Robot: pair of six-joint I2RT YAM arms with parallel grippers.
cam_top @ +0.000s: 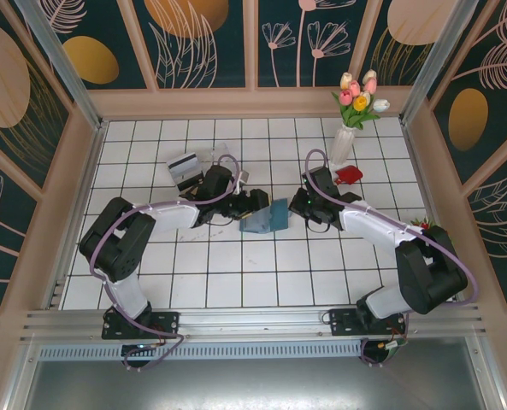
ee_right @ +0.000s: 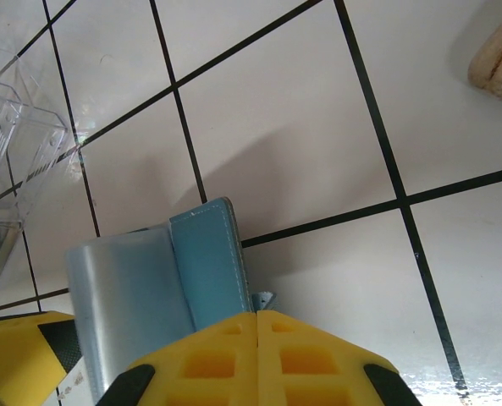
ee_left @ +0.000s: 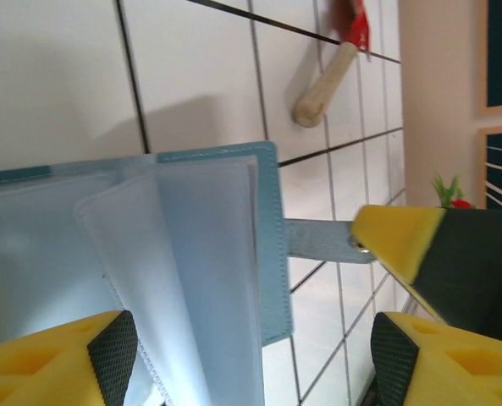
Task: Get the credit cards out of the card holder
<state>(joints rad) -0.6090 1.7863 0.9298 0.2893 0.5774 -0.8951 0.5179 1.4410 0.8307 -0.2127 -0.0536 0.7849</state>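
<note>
Table [cam_top: 236,282]: white tiles, dark grout, under the vase [cam_top: 342,143].
Walls [cam_top: 210,43]: teal panels, gold leaf prints, behind the vase.

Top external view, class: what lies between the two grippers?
The card holder lies between the left gripper and the right gripper, as the top external view shows.

We see the card holder [cam_top: 266,217] held half open in the air above the middle of the tabletop [cam_top: 236,273]. Its teal cover faces outward, and frosted grey sleeves [ee_left: 191,279] fan out from the spine. Its narrow closing tab [ee_left: 318,240] is pinched in the shut jaws of the right gripper [ee_right: 257,326]. Well apart, toward the far left, we make out white-grey credit cards [cam_top: 183,167] with a dark stripe. How many there are we cannot tell from above.
</note>
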